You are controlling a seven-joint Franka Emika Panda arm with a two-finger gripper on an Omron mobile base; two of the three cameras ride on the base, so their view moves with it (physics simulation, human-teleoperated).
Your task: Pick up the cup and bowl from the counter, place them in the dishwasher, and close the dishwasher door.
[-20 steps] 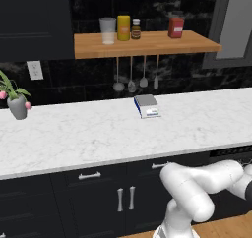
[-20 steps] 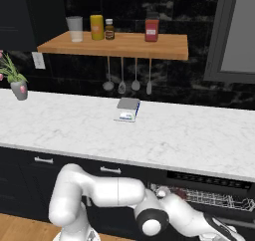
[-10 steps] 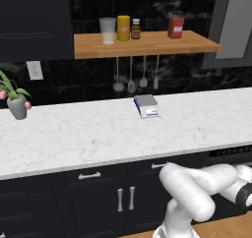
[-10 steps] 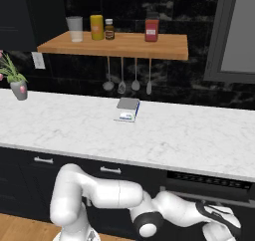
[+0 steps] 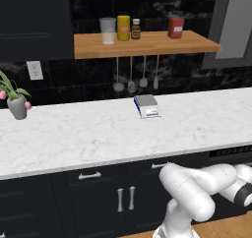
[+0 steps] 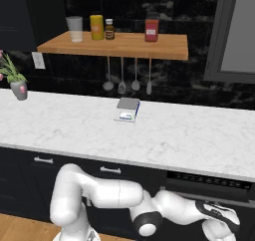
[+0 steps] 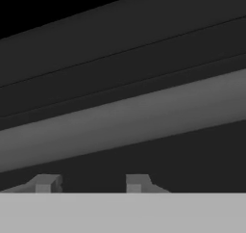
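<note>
Now white marble counter under wooden shelf; hand fingers parted, grip unclear.

dishwasher cut off by frame edge

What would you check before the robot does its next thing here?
1. Gripper empty: ok, fingertips apart, nothing between them.
2. Gripper faces the dishwasher door: ok, dark panel right ahead.
3. Door fully shut: cannot tell, a dark slit shows under the counter.
4. Cup and bowl inside the dishwasher: cannot tell.
5. Arm below the counter edge: ok.
</note>
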